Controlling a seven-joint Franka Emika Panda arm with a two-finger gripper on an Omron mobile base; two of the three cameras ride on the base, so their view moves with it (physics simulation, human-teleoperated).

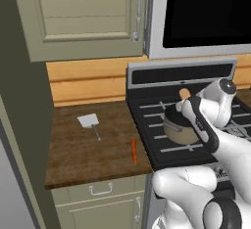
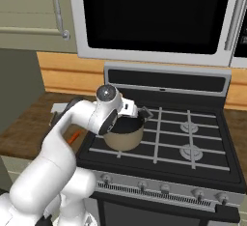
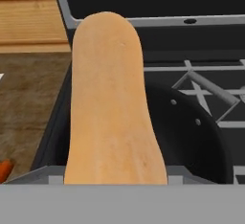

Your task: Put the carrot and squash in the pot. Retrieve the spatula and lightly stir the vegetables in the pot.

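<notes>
The squash (image 3: 112, 103) has a smooth, matt tan skin with faint speckling, and the pot (image 1: 177, 127) looks like dull bronze metal outside with a dark, lightly glossy interior and a grey metal handle. The table (image 1: 73, 145) is brown wood with a visible mottled grain, carrying the pale grey, metal-looking spatula (image 1: 90, 123) and the smooth orange carrot (image 1: 134, 150). The stove (image 2: 193, 143) has a matt black top with grey metal grates.
</notes>
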